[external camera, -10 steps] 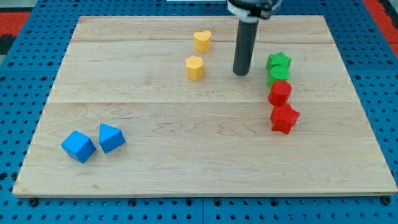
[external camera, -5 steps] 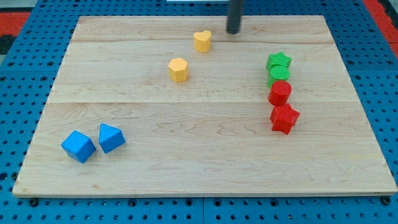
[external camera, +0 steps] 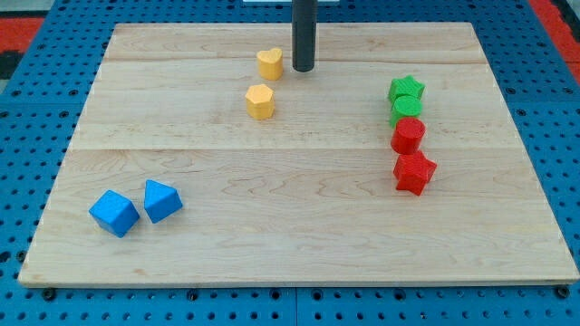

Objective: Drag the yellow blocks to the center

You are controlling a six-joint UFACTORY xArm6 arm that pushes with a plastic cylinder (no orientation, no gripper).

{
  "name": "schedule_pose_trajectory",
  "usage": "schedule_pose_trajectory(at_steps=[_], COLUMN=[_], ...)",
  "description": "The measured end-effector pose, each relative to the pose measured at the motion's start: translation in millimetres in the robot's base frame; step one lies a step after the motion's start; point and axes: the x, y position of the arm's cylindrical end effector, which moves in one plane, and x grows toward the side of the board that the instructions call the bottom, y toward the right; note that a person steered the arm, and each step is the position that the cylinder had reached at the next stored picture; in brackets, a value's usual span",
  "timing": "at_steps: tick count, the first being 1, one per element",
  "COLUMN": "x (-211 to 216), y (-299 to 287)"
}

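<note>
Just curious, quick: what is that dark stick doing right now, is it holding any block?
My tip: holds nothing; it has no fingers, and stands just to the view's right of the upper yellow block.

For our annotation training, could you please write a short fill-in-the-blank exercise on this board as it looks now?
1. My tip stands just to the view's ____ of the upper yellow block.
2. The two blue blocks lie near the board's bottom-____ corner.
3. Below the two green blocks sit two ____ blocks.

Missing words: right; left; red
</note>
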Motion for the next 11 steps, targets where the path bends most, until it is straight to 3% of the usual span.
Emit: schedule_pose_trajectory(at_steps=[1,2,3,5,6,7,8,9,11], x=[-37.1,-42.4,-31.8,49.2,5.2,-9.1,6.6,52.1,47.6], y=[5.9,-10.3,-57.7,-67.5,-64.7,-22.4,-20.2,-42.3,-10.7])
